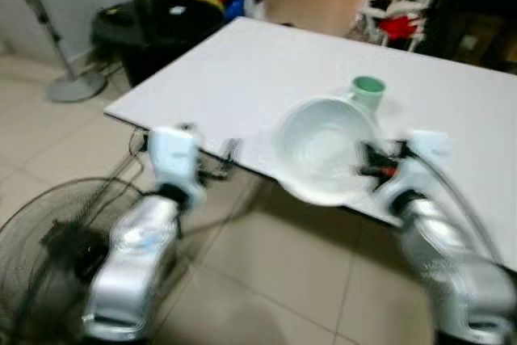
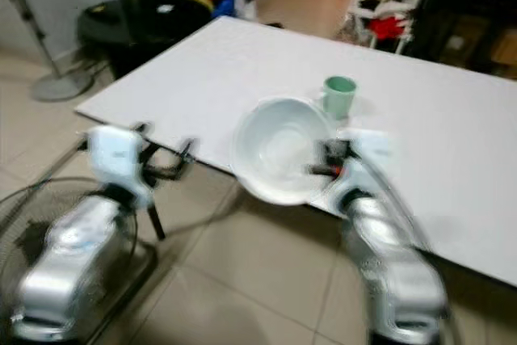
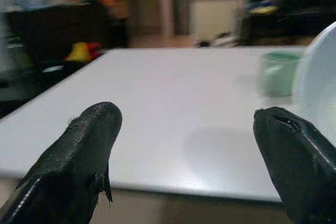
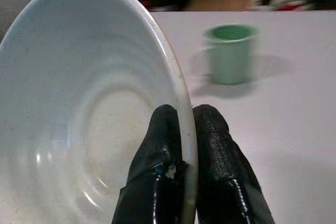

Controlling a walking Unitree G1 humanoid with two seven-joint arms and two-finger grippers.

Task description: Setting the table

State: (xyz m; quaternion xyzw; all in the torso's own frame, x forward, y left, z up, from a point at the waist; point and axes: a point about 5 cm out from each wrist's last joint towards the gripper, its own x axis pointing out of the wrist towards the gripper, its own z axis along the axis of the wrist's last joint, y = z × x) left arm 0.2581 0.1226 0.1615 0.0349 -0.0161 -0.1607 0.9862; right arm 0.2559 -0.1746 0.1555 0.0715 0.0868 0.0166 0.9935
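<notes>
A white bowl [image 1: 323,149] hangs tilted over the near edge of the white table [image 1: 242,78]. My right gripper [image 1: 373,163] is shut on its rim; in the right wrist view the two black fingers [image 4: 157,150] pinch the bowl's [image 4: 79,103] edge. A mint green cup [image 1: 368,90] stands upright on the table just behind the bowl, also in the right wrist view as the cup [image 4: 230,52]. My left gripper [image 1: 218,155] is open at the table's near edge, left of the bowl, holding nothing; its fingers [image 3: 79,150] are spread wide.
A floor fan [image 1: 56,240] lies on the tiled floor under my left arm. A fan stand [image 1: 73,82] and a black bin [image 1: 153,26] are beyond the table's left corner. Clutter and dark furniture [image 1: 477,6] stand behind the table.
</notes>
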